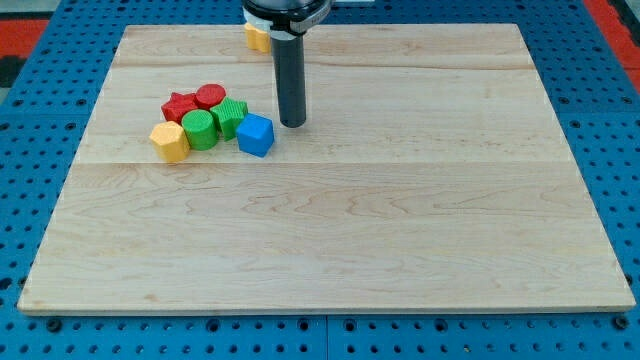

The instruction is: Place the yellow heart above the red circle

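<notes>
A red circle [210, 96] lies in a cluster at the board's upper left, touching a red star-like block [180, 106]. A yellow block [257, 38], partly hidden behind the arm, sits at the view's top edge of the board; its shape cannot be made out. Another yellow block [169, 141] sits at the cluster's lower left. My tip [293, 124] rests on the board just right of the blue block [255, 134], below the partly hidden yellow block and to the right of the red circle.
Two green blocks [199, 129] [231, 117] sit in the cluster between the reds and the blue block. The wooden board [330, 240] lies on a blue perforated table.
</notes>
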